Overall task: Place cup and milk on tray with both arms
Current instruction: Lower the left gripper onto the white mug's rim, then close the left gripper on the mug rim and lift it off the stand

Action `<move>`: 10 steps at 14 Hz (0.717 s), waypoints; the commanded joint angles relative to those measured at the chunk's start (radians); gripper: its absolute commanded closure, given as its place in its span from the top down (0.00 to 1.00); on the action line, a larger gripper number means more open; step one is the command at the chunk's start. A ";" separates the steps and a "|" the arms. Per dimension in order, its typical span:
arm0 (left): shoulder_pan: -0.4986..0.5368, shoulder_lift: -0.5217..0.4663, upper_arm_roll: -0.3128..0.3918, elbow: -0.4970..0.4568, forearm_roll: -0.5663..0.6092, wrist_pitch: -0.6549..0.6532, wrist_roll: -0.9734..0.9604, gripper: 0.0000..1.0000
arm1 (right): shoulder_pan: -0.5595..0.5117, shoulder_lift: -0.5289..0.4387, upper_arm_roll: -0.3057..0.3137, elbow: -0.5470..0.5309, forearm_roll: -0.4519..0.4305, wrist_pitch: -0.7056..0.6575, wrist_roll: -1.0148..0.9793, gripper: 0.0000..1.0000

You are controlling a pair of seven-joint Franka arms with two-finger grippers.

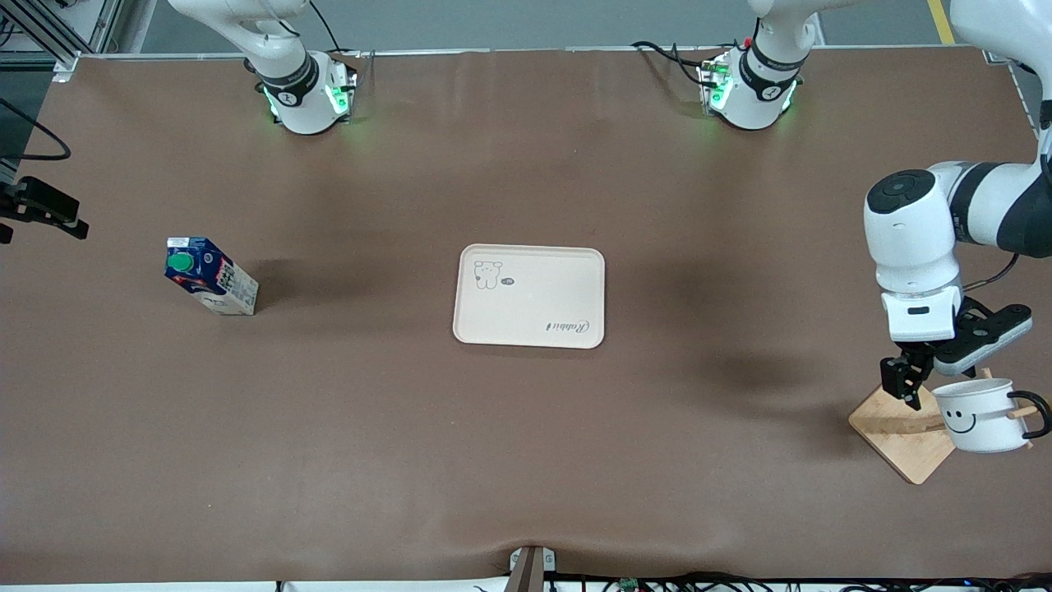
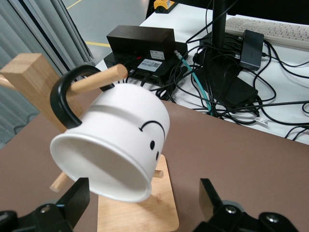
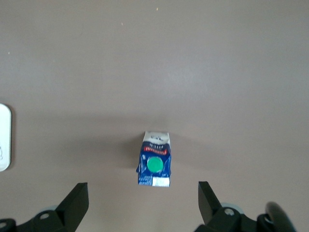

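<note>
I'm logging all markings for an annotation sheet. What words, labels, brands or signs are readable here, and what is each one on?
"Rabbit", in script, upside down in the front view: on the tray, which also carries a small bear drawing.
Red and white print on the milk: too small to read.
Smiley face, a sign without words: on the cup.
White label on the black box in the left wrist view: too blurred to read.

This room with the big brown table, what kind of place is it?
Probably a robotics lab or test bench. Two white arms are bolted along a brown-covered table, and beside it a desk holds a keyboard and tangled cables.
</note>
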 commanded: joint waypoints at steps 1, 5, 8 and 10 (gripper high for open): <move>0.015 0.044 0.001 0.048 0.029 0.034 0.001 1.00 | -0.007 0.000 0.012 0.032 0.000 -0.083 -0.006 1.00; 0.015 0.084 0.001 0.092 0.029 0.037 -0.002 1.00 | 0.019 0.003 0.015 0.044 0.003 -0.097 -0.006 1.00; 0.015 0.101 0.001 0.108 0.029 0.037 -0.002 0.98 | 0.019 0.035 0.014 0.044 -0.001 -0.096 -0.009 1.00; 0.015 0.101 0.002 0.108 0.030 0.037 0.001 0.76 | 0.007 0.049 0.011 0.044 -0.007 -0.096 -0.010 1.00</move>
